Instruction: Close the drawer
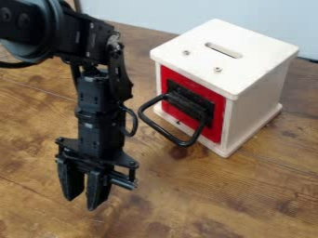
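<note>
Drawer [218, 113], beyond jaws, apparently near flush; jaws parted, holding nothing; handle [183, 142] untouched; remaining: final push, if any gap

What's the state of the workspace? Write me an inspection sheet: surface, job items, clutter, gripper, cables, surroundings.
Surface: brown wood-grain table, dark marks in the grain.
Job items: drawer with red front and black loop handle jutting out, set in a white box; how far it is open cannot be told.
Clutter: nothing seen.
Gripper: black gripper, pointing down over the table left of the box in the picture, fingers apart, holding nothing.
Cables: black cable looping beside the arm.
Surroundings: pale surface behind the table.
</note>
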